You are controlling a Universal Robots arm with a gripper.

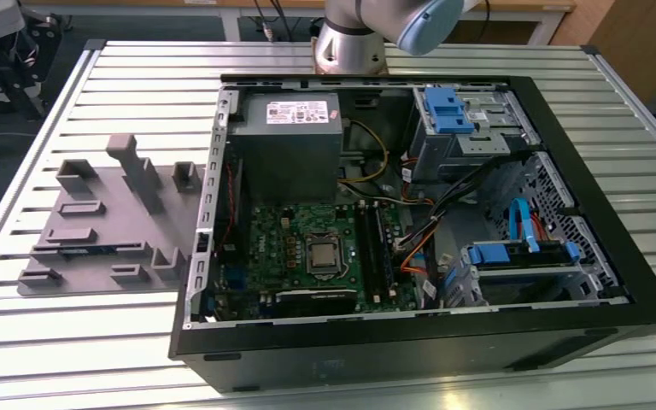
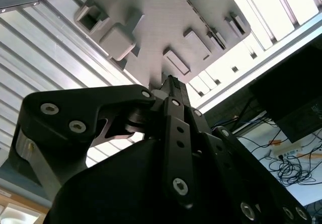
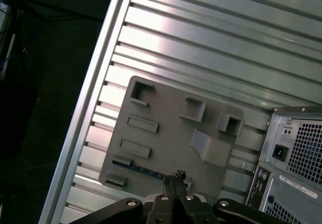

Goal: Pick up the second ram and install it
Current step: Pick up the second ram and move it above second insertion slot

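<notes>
The arm [image 1: 351, 43] rises from its base at the far edge of the slatted metal table [image 1: 134, 359] and bends up out of the exterior view. Its gripper [image 3: 174, 176] hangs well above the grey holder tray [image 3: 166, 118] and points down at it. In both wrist views the two slim fingers lie pressed together with nothing between them, and in the second wrist view the gripper [image 2: 168, 81] tapers to a single dark tip over the tray [image 2: 151, 22]. The second ram [image 3: 138, 169], a thin blue stick, lies in a long slot along one edge of the tray. In the first wrist view the fingertips line up near one end of it without touching it. In the exterior view the same stick [image 1: 89, 248] shows as a bluish strip in the tray [image 1: 112, 213], on the exterior view's left. Raised blocks and posts [image 1: 134, 171] stand on the tray near the stick. Just beside the tray, on the exterior view's right, lies the open computer case [image 1: 419, 342]. Inside it are the power supply [image 1: 288, 128], the green motherboard [image 1: 277, 248], loose cables [image 1: 419, 205] and drive cages with blue clips [image 1: 453, 111].
</notes>
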